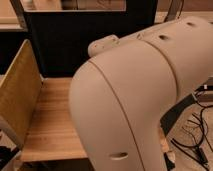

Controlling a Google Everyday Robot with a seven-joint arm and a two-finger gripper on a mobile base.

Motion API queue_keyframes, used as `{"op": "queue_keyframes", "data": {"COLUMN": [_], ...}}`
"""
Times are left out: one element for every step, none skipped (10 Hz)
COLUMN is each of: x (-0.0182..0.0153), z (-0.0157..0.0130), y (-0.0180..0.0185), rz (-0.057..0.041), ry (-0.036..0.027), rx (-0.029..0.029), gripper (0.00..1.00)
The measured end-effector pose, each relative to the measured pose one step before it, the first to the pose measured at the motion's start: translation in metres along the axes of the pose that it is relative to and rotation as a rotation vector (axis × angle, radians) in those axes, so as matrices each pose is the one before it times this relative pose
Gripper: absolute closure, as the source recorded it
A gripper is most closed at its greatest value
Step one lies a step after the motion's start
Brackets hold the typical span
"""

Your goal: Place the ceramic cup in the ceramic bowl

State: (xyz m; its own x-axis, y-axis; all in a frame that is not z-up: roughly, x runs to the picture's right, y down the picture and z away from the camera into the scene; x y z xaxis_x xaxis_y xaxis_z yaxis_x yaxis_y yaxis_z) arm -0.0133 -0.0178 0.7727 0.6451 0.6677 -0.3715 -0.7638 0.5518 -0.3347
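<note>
My own white arm (135, 95) fills most of the camera view and covers the middle and right of the wooden table (52, 125). The orange-brown ceramic bowl is hidden behind the arm. The ceramic cup is hidden too. My gripper is not in view.
A tall wooden side panel (17, 97) stands along the table's left edge. A dark panel (60, 45) backs the table. Cables (197, 135) lie on the floor at the lower right.
</note>
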Motion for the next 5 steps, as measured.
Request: {"op": "queue_keyframes", "data": {"x": [-0.00479,-0.00150,-0.00035,0.00041,-0.00015], "z": [0.00827,0.01207,0.01495,0.01015,0.00913], "y": [0.01963,0.01897,0.01431,0.00605,-0.00040], "rz": [-0.02692,-0.02467,-0.01914,-0.00916,0.00056], "ry": [0.01245,0.02431,0.03067,0.02307,0.02180], "rx": [-0.04571,-0.05081,-0.04752,-0.02564,-0.01534], "gripper": [1.00,1.00,1.00,1.00,0.97]}}
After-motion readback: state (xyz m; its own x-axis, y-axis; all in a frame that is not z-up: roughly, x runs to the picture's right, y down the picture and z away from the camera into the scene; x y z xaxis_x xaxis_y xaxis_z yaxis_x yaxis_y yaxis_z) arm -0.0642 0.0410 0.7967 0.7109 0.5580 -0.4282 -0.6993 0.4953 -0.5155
